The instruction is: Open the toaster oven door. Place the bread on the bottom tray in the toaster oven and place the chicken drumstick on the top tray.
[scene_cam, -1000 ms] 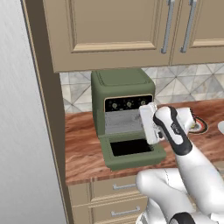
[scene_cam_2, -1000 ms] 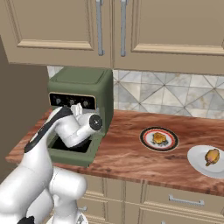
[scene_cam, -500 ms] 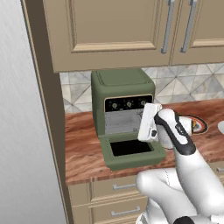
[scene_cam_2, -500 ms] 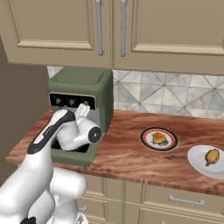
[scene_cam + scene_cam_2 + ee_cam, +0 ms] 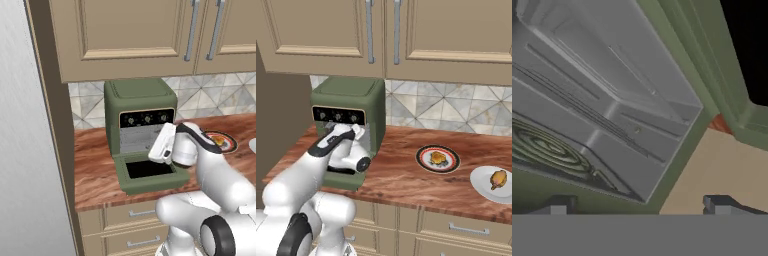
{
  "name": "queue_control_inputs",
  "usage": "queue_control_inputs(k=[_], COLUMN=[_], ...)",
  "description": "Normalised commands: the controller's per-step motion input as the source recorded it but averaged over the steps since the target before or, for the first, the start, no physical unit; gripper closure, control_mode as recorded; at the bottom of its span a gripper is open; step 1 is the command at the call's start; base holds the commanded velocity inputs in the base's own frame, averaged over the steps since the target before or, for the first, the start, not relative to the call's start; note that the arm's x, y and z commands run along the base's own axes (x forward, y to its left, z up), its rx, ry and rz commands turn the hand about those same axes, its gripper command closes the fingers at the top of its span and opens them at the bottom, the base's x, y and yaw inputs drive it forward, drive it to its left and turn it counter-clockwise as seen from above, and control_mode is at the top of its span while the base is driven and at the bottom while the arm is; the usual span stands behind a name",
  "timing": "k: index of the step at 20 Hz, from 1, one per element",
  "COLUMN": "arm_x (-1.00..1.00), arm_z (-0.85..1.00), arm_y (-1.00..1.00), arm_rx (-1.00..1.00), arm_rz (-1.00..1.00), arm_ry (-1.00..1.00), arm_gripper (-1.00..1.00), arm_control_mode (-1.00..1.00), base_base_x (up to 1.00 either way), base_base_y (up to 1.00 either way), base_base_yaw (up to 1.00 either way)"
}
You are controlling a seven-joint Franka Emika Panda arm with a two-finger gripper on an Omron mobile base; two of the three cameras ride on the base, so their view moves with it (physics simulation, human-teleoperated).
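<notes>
The olive-green toaster oven [image 5: 139,107] [image 5: 351,102] stands on the counter against the back wall. Its door [image 5: 150,174] lies folded down flat, window up. My gripper [image 5: 154,154] [image 5: 639,207] hovers just above the door at the mouth of the oven, open and holding nothing. In the hand view the grey inside of the toaster oven [image 5: 602,95] shows rack rails and a heating coil, with the door frame [image 5: 712,70] at the right. The bread [image 5: 437,158] lies on a red-rimmed plate. The chicken drumstick [image 5: 498,179] rests on a white plate further right.
Wall cabinets [image 5: 381,35] hang low over the oven. A tall panel [image 5: 55,150] closes off the counter's left end. The wooden counter [image 5: 401,175] runs right to the two plates, with drawers [image 5: 466,230] below its front edge.
My hand has shifted left and slightly down, closer to the oven's opening. The door was lying open throughout.
</notes>
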Motion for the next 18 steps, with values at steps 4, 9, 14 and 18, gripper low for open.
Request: queue_control_inputs(k=[4,9,14,18], arm_x=[0.48,0.44,0.51,0.44], arm_z=[0.0,-0.01,-0.02,-0.25], arm_y=[0.57,0.09,-0.06,-0.21], arm_rx=[0.01,0.03,0.12,0.1], arm_rz=[-0.25,-0.27,-0.21,-0.13], arm_ry=[-0.01,0.02,0.03,0.09], arm_gripper=[-1.0,-1.0,-1.0,-1.0], arm_control_mode=[-1.0,-1.0,-1.0,-1.0], base_base_x=[0.0,0.0,0.0,0.0], base_base_y=[0.0,0.0,0.0,0.0], base_base_yaw=[0.0,0.0,0.0,0.0])
